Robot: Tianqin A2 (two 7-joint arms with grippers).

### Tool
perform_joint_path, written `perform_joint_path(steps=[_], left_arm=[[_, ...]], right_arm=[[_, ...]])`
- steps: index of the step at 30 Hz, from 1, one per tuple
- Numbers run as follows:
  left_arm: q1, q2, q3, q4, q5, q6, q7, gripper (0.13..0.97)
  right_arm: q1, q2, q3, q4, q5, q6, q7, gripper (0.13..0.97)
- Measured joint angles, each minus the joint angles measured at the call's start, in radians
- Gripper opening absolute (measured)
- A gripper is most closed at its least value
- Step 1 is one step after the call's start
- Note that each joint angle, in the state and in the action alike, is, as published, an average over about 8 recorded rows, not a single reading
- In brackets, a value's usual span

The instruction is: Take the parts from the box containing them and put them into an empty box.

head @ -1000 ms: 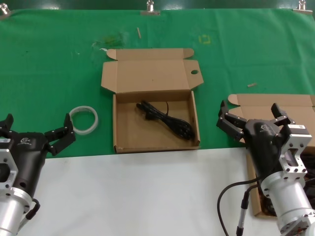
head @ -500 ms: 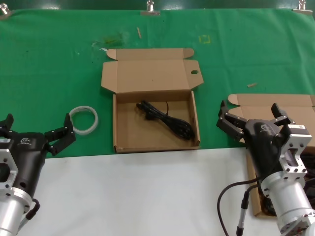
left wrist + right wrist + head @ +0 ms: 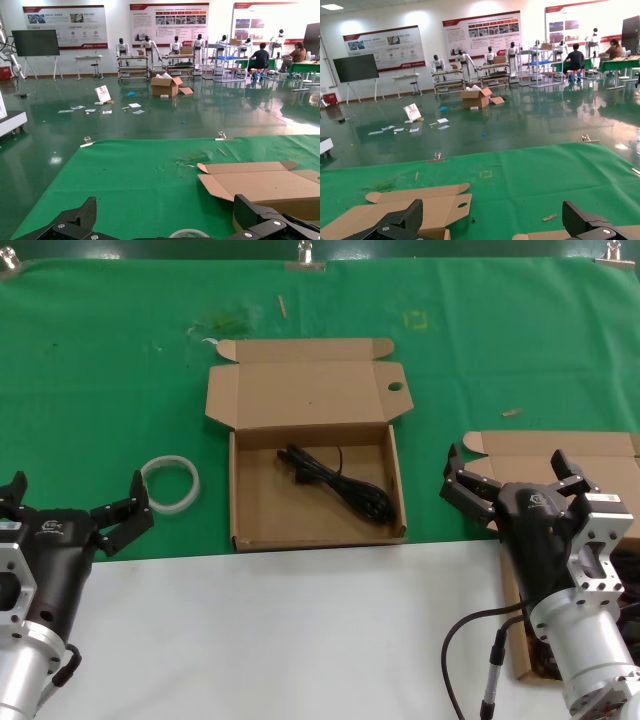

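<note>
right gripper (image 3: 508, 472), black w/ silver wrist, sits lower right of the head view, fingers spread wide, nothing in them. it hovers over the near-left part of a shallow brown cardboard mailer box (image 3: 560, 452) at the right edge; only that box's lid flap and a strip of wall show, rest hidden behind the arm, contents mostly hidden.

left gripper (image 3: 72, 506), same black build, lower left of the head view, also wide open and empty, over the green cloth. just beyond its right finger lies a white ring (image 3: 168, 483) on the green cloth (image 3: 100, 370), close but not touching.

centre of frame: a second shallow brown cardboard box w/ hinged lid laid back and a round hole in its side tab (image 3: 310, 455). inside it, one bundled black power cord (image 3: 337, 485) runs diagonally from the upper middle toward the lower right corner of the box floor.

in the left wrist view the open lid of that box (image 3: 260, 180) shows at lower right, w/ both finger tips apart along the bottom edge.
</note>
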State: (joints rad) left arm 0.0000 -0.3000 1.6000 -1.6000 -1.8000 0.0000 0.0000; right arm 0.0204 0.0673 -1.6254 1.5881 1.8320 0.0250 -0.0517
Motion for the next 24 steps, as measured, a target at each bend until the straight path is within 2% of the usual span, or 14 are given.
perform_joint_path(steps=[24], left_arm=[[0.0,0.0,0.0,0.0,0.0,0.0,0.0,0.966]], right_arm=[[0.0,0.0,0.0,0.0,0.0,0.0,0.0,0.966]])
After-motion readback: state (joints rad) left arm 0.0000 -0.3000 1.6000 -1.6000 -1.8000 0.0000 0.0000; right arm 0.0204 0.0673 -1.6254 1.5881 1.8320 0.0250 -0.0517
